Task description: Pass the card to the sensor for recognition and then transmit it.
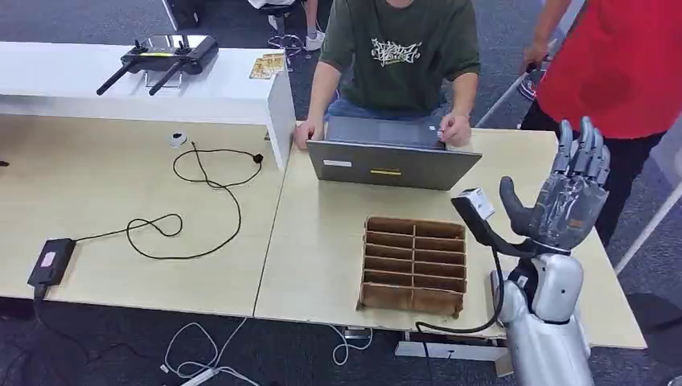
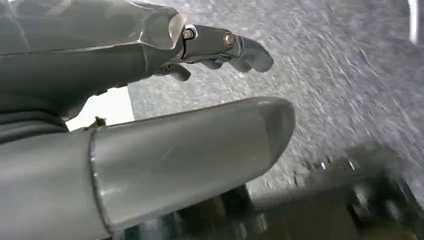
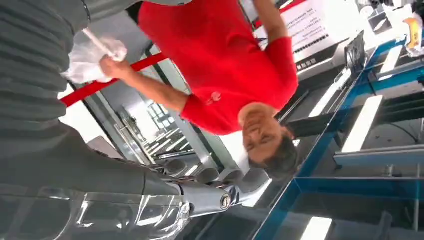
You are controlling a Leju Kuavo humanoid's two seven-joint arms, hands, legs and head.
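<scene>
1. The right hand [image 1: 573, 197] is raised above the right end of the light wooden table [image 1: 322, 241], palm turned toward the table's middle, fingers straight up and close side by side, thumb held apart. It holds nothing.
2. In the right wrist view the right hand's fingers [image 3: 210, 175] lie extended next to each other, with nothing between them and the thumb.
3. The left hand [image 2: 150, 115] appears in the left wrist view over grey speckled floor [image 2: 350, 75]. Its thick thumb points forward, the darker fingers [image 2: 225, 47] are lightly curled and apart from the thumb, and nothing is in its grasp.
4. I cannot tell where the card is; nothing that is clearly the card can be made out on the table or in either hand.
5. A brown divided tray [image 1: 414, 264] lies on the table near its front edge, just left of the right arm.
6. Behind the tray stands an open grey laptop [image 1: 390, 157], its back toward the robot.
7. A person in a dark green T-shirt [image 1: 398, 52] sits behind the laptop, one hand at each side of it.
8. A person in a red shirt [image 1: 611, 64] stands beyond the table's right end, behind the raised hand.
9. A black cable [image 1: 201, 209] loops over the left part of the table and runs to a black adapter [image 1: 51, 261] at the front left edge.
10. A black controller [image 1: 165, 55] with two antennas rests on the white shelf [image 1: 201, 88] at the back left.
</scene>
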